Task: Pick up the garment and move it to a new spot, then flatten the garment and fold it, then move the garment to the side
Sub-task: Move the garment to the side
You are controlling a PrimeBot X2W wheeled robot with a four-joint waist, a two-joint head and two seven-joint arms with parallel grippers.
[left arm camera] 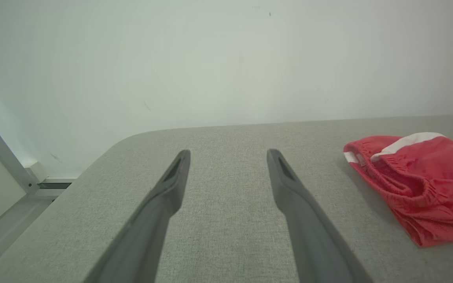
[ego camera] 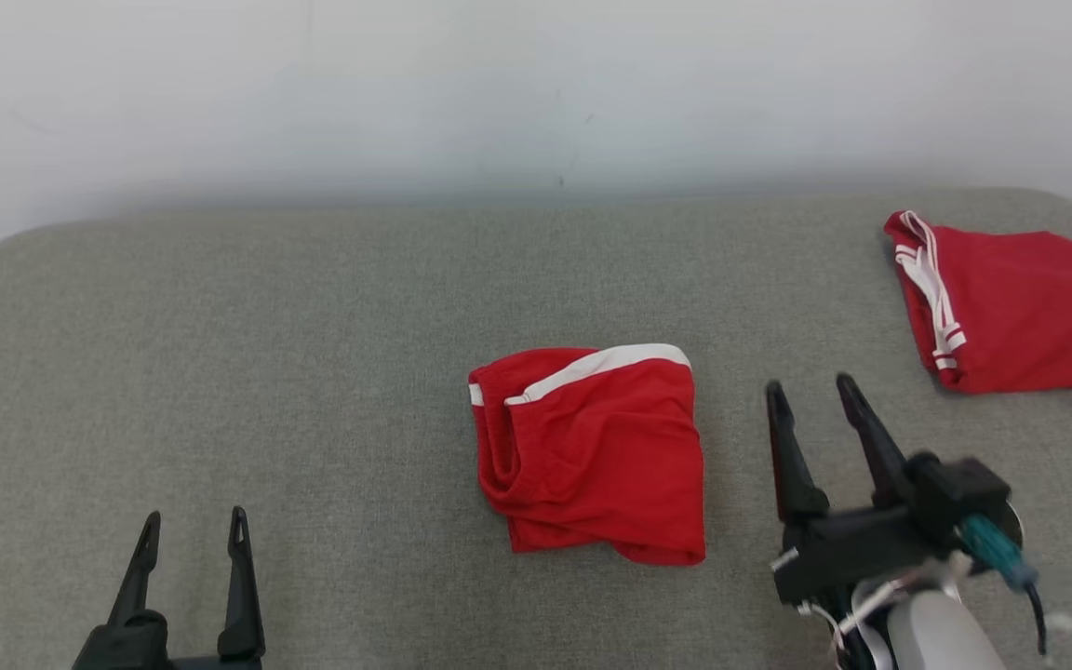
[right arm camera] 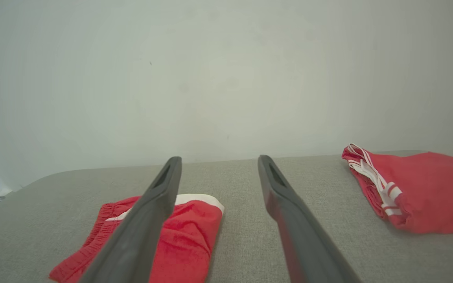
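Observation:
A folded red garment [ego camera: 592, 451] with a white stripe lies in the middle of the grey table [ego camera: 313, 326]; it also appears at the right of the left wrist view [left arm camera: 419, 184] and at the lower left of the right wrist view [right arm camera: 179, 239]. My right gripper [ego camera: 812, 391] hovers open just right of it, raised off the table, nothing between its fingers [right arm camera: 297, 228]. My left gripper [ego camera: 194, 527] stands open at the lower left, well apart from the garment, its fingers [left arm camera: 163, 204] over bare fabric.
A second folded red garment [ego camera: 1011, 312] with white stripes lies at the table's far right edge, seen too in the right wrist view [right arm camera: 411, 188]. A pale wall [ego camera: 536, 93] runs behind the table. A metal frame [left arm camera: 2, 157] stands beyond the table's left corner.

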